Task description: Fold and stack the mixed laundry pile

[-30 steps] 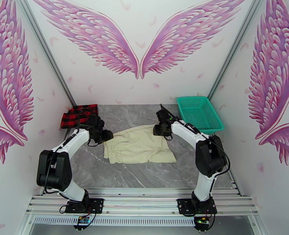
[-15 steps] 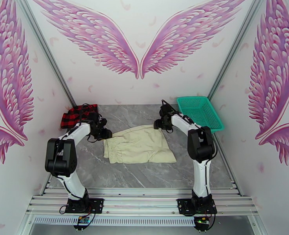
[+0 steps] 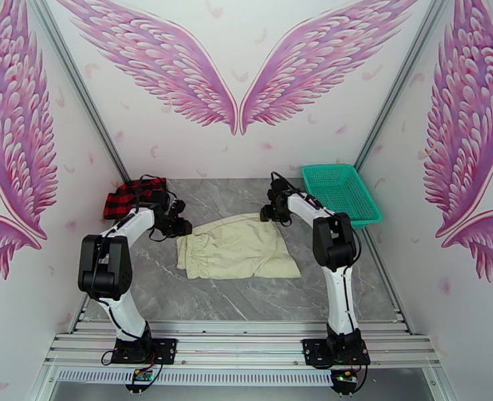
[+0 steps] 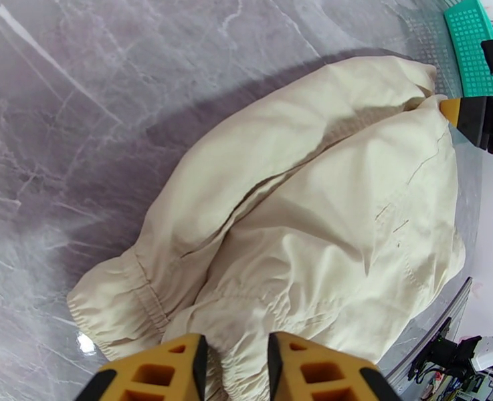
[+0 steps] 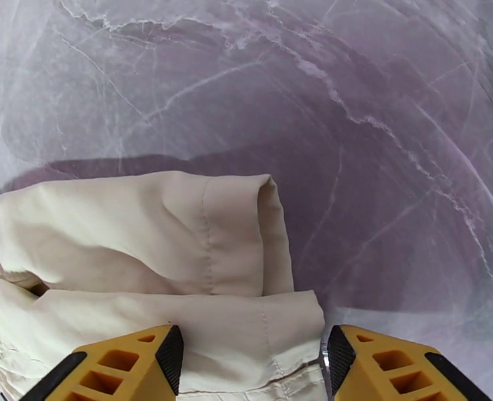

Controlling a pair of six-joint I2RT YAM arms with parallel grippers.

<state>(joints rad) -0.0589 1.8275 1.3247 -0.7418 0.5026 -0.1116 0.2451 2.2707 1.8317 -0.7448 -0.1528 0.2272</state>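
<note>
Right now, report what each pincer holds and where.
Left pincer is partly open over the cream garment's elastic waistband; right pincer is open astride a leg hem, holding nothing.

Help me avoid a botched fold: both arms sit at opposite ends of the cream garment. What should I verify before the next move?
1. Right gripper closed on the cream garment hem: not ok; it is open, fingers straddling the hem corner.
2. Left gripper holding the waistband: not ok; fingers apart, cloth between them.
3. Garment lying flat on the table: ok, though wrinkled.
4. Checked shirt out of the way: ok; far left corner, apart.
5. Teal basket clear of the right arm: cannot tell; very close.
</note>
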